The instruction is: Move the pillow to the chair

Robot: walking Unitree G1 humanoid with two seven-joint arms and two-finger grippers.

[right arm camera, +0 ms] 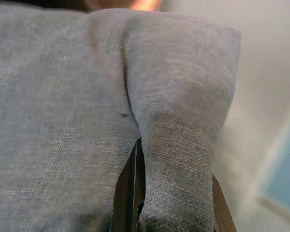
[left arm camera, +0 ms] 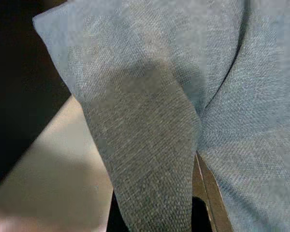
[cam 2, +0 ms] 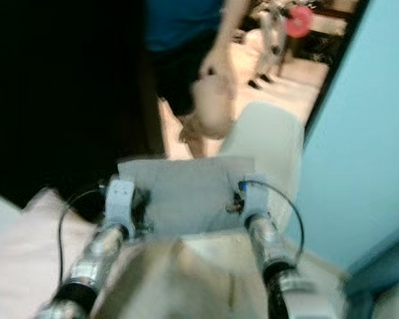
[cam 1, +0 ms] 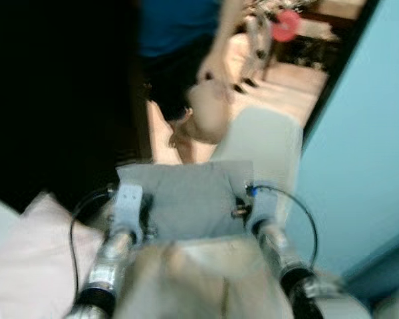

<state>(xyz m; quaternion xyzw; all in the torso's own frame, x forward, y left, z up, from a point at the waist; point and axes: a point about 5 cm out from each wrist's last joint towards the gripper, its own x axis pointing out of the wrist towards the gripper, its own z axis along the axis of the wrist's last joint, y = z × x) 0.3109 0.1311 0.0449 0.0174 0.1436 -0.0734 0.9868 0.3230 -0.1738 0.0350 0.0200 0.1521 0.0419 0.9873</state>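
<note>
- While the grey pillow (cam 1: 186,199) is carried between the two arms in front of the robot's body, the step in hand is judged to be the transport toward the chair, with the pick-up already done.
- One side edge of the pillow is gripped by the left gripper (cam 1: 145,214), and in the left wrist view a fold of the grey cloth (left arm camera: 150,159) is seen pinched between the black fingers (left arm camera: 198,217), so its jaws are clamped on the pillow.
- The opposite edge is held by the right gripper (cam 1: 243,207); in the right wrist view a bunched corner of cloth is squeezed between its dark fingers (right arm camera: 125,198), so those jaws are likewise closed on the pillow.
- A pale bed (cam 1: 33,252) is seen at the lower left, a blue wall (cam 1: 366,153) on the right, and a person (cam 1: 186,40) ahead in a lit opening; the eye views are blurred.
- A pale rounded form (cam 1: 266,143) is seen just beyond the pillow; whether it is the chair cannot be told.
- For the next move, the chair has to be reached, the pillow kept level with both grips held, then lowered onto the seat before the jaws are opened.
</note>
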